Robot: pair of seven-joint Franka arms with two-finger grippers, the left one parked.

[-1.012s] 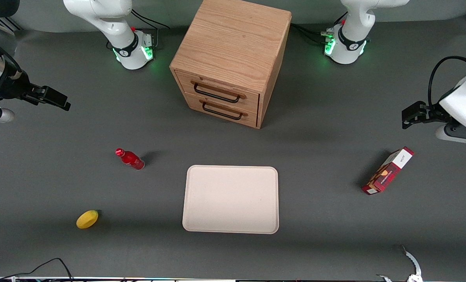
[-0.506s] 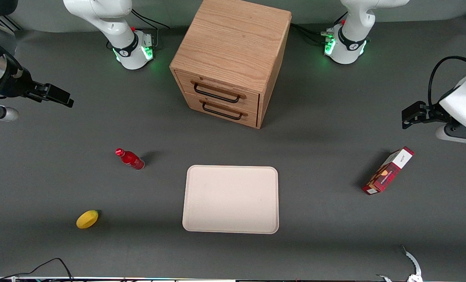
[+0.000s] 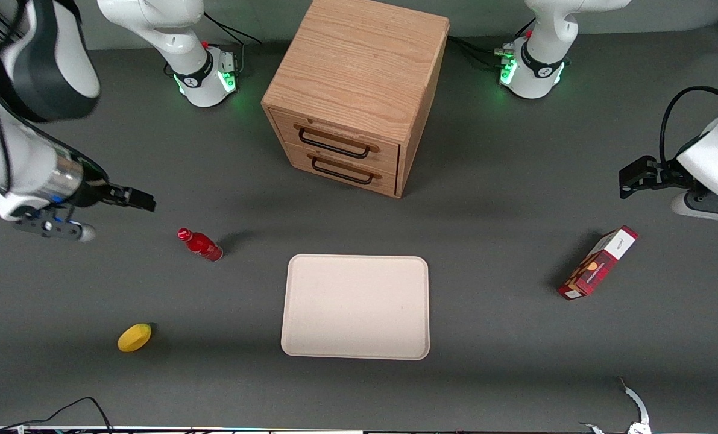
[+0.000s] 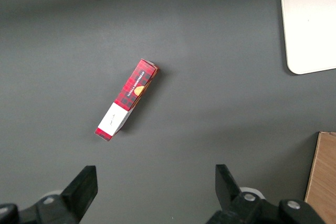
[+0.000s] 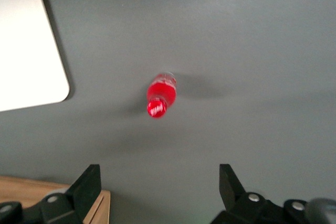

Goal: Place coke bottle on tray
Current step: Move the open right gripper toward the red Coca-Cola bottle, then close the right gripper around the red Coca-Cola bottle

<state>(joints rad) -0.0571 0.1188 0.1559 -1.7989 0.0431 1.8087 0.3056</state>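
Observation:
The small red coke bottle (image 3: 200, 244) stands on the dark table, a little toward the working arm's end from the pale beige tray (image 3: 355, 307). My right gripper (image 3: 131, 198) hangs above the table, open and empty, apart from the bottle and slightly farther from the front camera than it. In the right wrist view the bottle (image 5: 160, 95) shows from above, well clear of the wide-open fingers (image 5: 90, 181), and a corner of the tray (image 5: 29, 45) also shows.
A wooden two-drawer cabinet (image 3: 354, 90) stands farther from the front camera than the tray. A yellow lemon (image 3: 134, 337) lies nearer the front camera than the bottle. A red-and-white box (image 3: 598, 263) lies toward the parked arm's end.
My right arm has swung in from the table's end, and the gripper has moved closer to the bottle. The bottle, tray and other things have not moved.

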